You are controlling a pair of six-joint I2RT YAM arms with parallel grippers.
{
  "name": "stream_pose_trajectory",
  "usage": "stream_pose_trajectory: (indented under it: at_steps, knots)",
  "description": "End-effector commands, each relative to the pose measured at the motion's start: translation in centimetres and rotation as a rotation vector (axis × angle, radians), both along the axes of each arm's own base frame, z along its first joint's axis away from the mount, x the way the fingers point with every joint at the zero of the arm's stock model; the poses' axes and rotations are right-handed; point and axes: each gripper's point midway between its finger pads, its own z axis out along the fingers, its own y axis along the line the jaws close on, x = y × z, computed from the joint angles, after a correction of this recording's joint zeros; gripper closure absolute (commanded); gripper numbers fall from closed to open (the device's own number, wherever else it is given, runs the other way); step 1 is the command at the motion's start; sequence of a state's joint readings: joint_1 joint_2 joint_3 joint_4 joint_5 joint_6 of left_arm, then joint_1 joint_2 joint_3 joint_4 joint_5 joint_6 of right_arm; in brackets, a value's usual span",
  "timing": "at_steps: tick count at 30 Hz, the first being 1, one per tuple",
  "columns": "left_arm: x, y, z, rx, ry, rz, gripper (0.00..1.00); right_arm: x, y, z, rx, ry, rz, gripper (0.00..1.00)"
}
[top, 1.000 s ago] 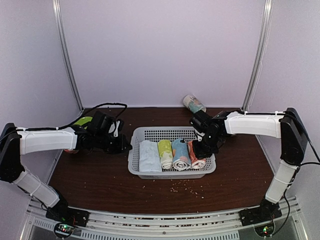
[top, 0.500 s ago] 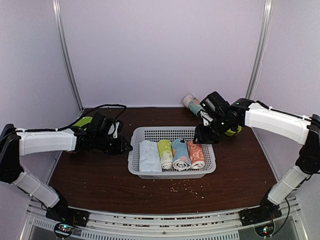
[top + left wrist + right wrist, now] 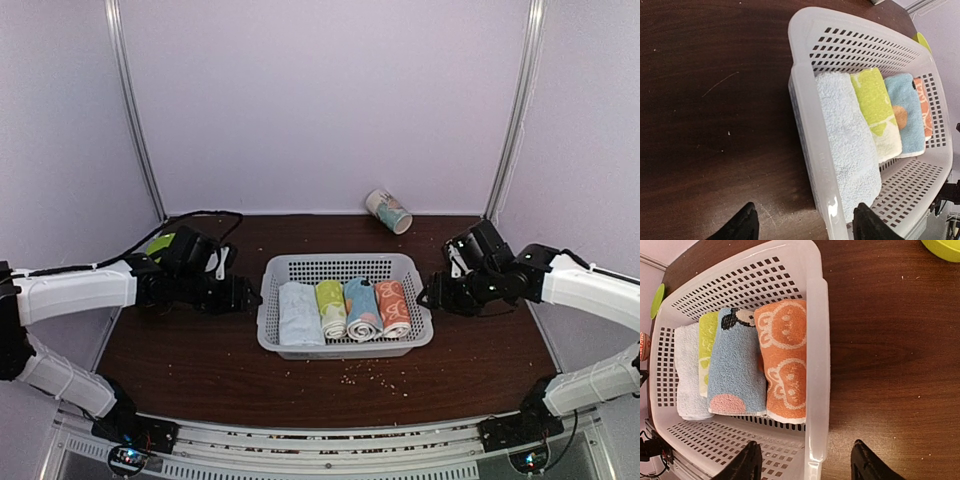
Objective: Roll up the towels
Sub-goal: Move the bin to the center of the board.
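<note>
We judged the rolling finished: the peach-orange towel [image 3: 785, 365] lay rolled just inside the wall of the basket [image 3: 817, 340] nearest the right tool [image 3: 805, 465]. The light blue towel [image 3: 735, 370] touched it on the far side, followed by the yellow-green roll [image 3: 872, 100] and the pale blue-white roll [image 3: 845, 145], which lay closest to the left tool [image 3: 802, 227]. Both tools stood with fingers spread wide, gripping nothing, one on either side of the basket over the desk [image 3: 200, 360]. We found no brand or readable writing, only cartoon animals on the peach-orange towel; the print on the cup [image 3: 388, 211] beyond the right tool was too small to read.
</note>
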State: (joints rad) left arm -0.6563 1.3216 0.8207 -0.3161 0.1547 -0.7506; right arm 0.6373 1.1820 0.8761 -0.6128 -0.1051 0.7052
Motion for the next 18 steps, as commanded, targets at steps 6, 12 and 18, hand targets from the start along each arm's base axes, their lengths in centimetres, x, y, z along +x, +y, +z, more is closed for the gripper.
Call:
stream_pose_trajectory:
  at_steps: [6,12,18]
  knots:
    - [-0.6,1.9,1.2,0.018,-0.033,0.073,0.29,-0.2,0.5,-1.7,0.214,0.006,-0.081,0.43]
    - [-1.3,3.4,1.6,0.027,-0.042,0.125,0.24,-0.1,1.7,-3.1,0.259,0.041,-0.064,0.58]
    - [-1.8,4.8,1.9,0.045,-0.043,0.171,0.24,1.1,2.8,-3.4,0.295,0.035,-0.066,0.74]
